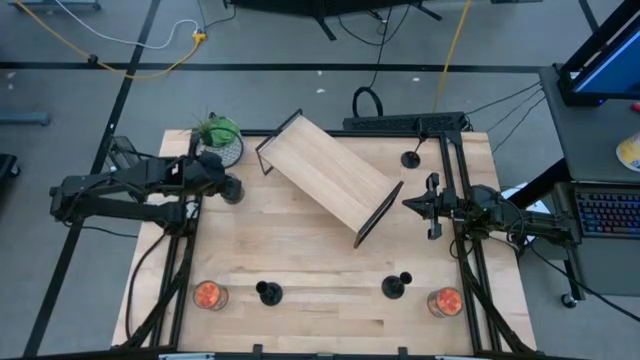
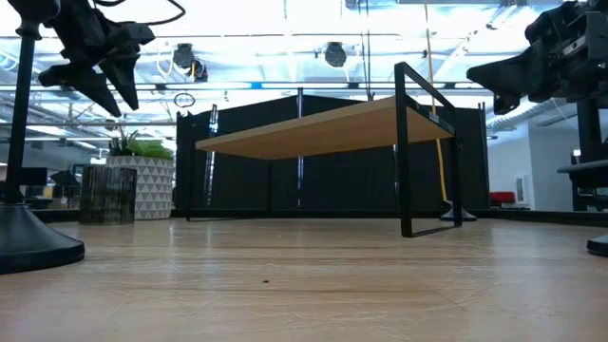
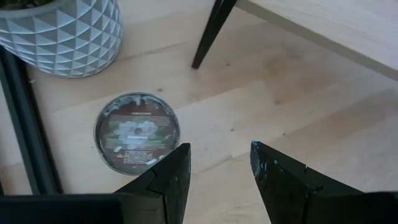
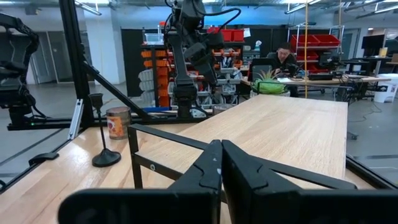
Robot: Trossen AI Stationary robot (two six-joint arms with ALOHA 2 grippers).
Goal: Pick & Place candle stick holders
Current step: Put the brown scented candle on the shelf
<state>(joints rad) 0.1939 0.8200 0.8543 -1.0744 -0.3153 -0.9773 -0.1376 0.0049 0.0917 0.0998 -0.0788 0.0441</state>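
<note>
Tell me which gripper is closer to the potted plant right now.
Left. The left gripper hovers right beside the potted plant; the right gripper is across the table, past the wooden shelf.

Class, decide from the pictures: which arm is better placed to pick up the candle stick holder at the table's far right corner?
Right. The right gripper hovers close to that candle stick holder; the left gripper is across the wooden shelf.

Left end effector raised, fingers apart; right end effector raised, fingers together.

I can read nothing: the print on the round tin lid is too small.
</note>
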